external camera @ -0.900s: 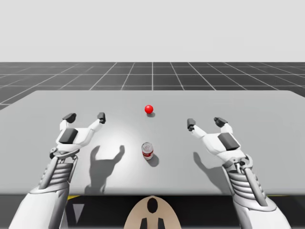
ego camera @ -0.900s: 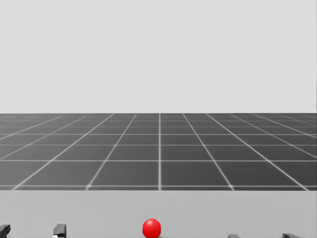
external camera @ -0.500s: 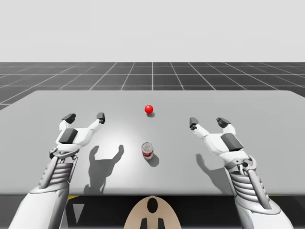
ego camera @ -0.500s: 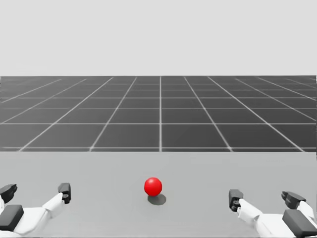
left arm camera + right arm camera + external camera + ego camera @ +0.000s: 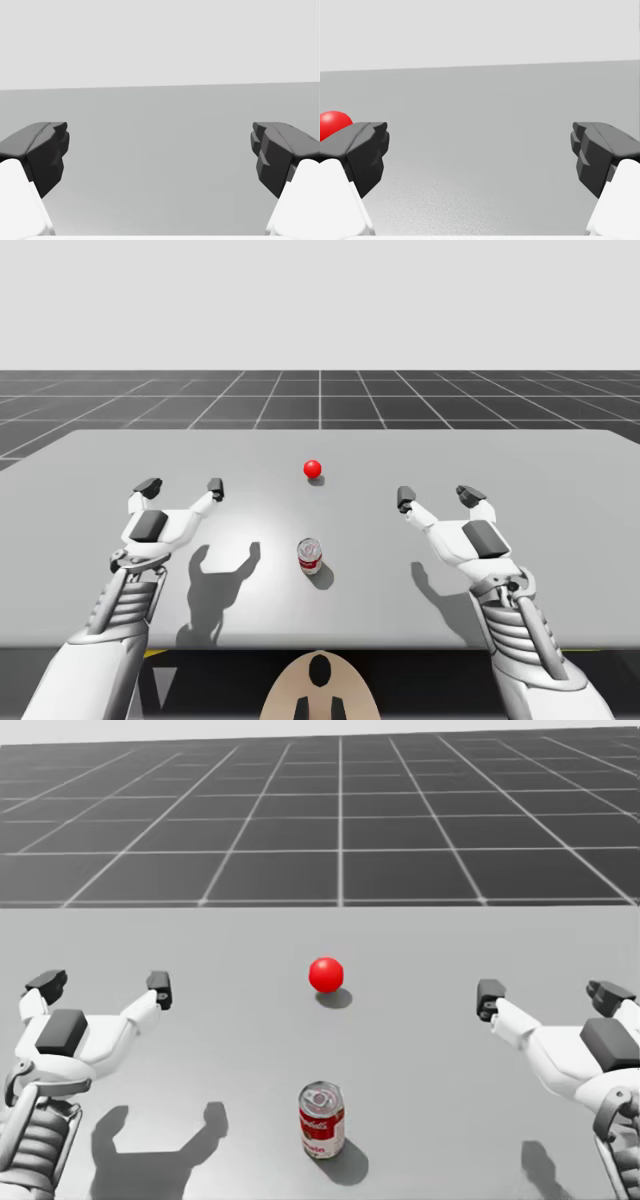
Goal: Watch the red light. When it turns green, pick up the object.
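Note:
A red ball light sits on the grey table, toward the far middle. Nearer to me stands a red and white can, upright, with a silver top. My left gripper hovers open well left of the can, nothing between its fingers. On the other side my right gripper is open too, well right of the can. In the right wrist view the red light peeks out beside one finger.
The table's near edge runs just in front of my torso. A dark gridded floor lies beyond the far edge. Shadows of both arms fall on the tabletop beside the can.
My head has turned downward, bringing the can and both grippers into its view. The right gripper shifted slightly outward; the light stays red.

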You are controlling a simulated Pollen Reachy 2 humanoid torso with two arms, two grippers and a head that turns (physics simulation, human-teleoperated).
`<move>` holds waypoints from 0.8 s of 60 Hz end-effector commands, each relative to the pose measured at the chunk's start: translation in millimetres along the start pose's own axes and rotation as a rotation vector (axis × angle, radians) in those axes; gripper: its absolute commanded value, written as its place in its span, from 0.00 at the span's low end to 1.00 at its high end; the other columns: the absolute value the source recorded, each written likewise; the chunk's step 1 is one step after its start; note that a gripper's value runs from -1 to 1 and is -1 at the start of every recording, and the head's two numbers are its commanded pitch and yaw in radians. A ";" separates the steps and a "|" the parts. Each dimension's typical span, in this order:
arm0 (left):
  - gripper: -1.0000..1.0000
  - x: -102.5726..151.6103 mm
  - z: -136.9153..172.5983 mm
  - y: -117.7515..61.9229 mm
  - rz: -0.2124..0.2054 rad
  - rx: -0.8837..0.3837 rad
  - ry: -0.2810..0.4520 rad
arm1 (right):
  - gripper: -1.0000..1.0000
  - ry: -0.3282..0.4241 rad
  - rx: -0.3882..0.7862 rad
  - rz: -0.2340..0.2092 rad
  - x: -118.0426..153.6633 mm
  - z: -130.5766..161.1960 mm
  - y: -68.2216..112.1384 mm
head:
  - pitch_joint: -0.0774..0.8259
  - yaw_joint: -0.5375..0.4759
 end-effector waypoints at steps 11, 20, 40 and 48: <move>0.00 0.3 0.7 -1.4 -0.009 -0.002 -0.002 | 0.00 -0.003 0.002 0.005 -1.2 1.0 3.3 | 0.56 0.57; 0.00 0.0 0.9 -2.1 -0.010 -0.002 0.001 | 0.00 -0.005 0.007 0.002 -0.7 1.4 3.3 | 0.56 0.57; 0.00 -0.8 0.8 -2.6 -0.011 -0.004 0.001 | 0.00 -0.007 0.004 0.003 -0.1 1.4 2.7 | 0.57 0.57; 0.00 -0.7 1.1 -2.4 -0.010 -0.004 -0.002 | 0.00 -0.008 0.004 0.003 -0.2 1.5 2.7 | 0.57 0.57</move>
